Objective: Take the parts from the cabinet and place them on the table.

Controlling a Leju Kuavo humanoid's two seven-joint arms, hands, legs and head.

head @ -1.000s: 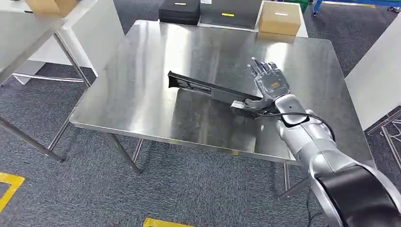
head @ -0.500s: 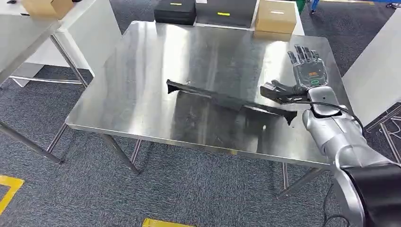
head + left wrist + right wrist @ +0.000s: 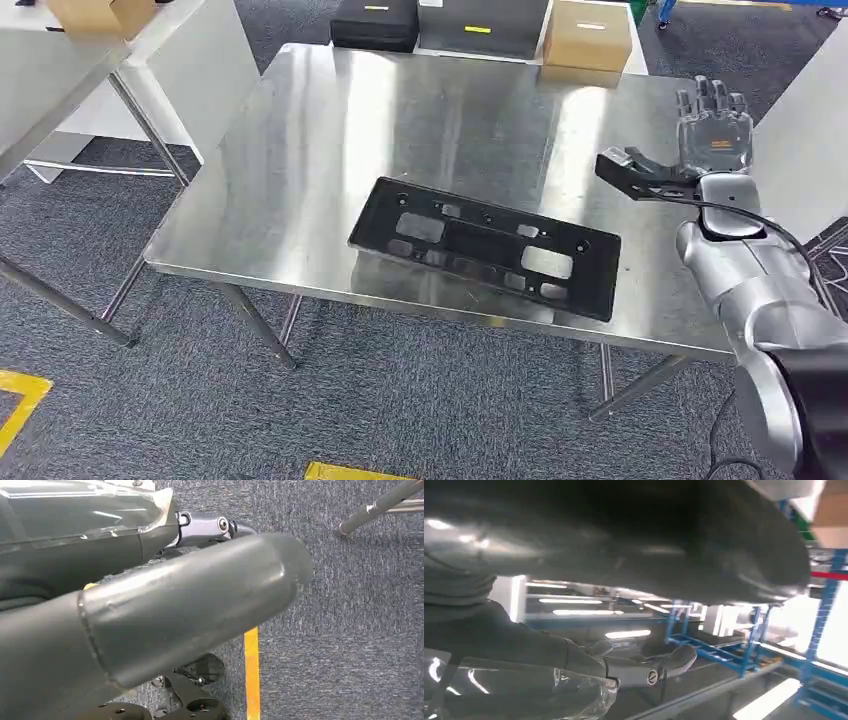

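Right hand raised and empty; one black panel flat on the steel table.

The fingers (image 3: 712,97) of the right hand (image 3: 706,135) are seen spread wide and upright, thumb stuck out sideways, nothing held, above the table's right edge. The left hand (image 3: 150,615) is glimpsed from its wrist over grey carpet with a yellow floor line (image 3: 252,672); the state of its fingers cannot be told. One black panel (image 3: 485,247), flat with several cut-outs, is noted lying near the front edge of the table (image 3: 330,130), apart from the right hand. Behind the table two black cases (image 3: 376,24) and one cardboard box (image 3: 588,35) are counted; a second cardboard box (image 3: 92,14) is seen on a white table (image 3: 45,70) at far left.
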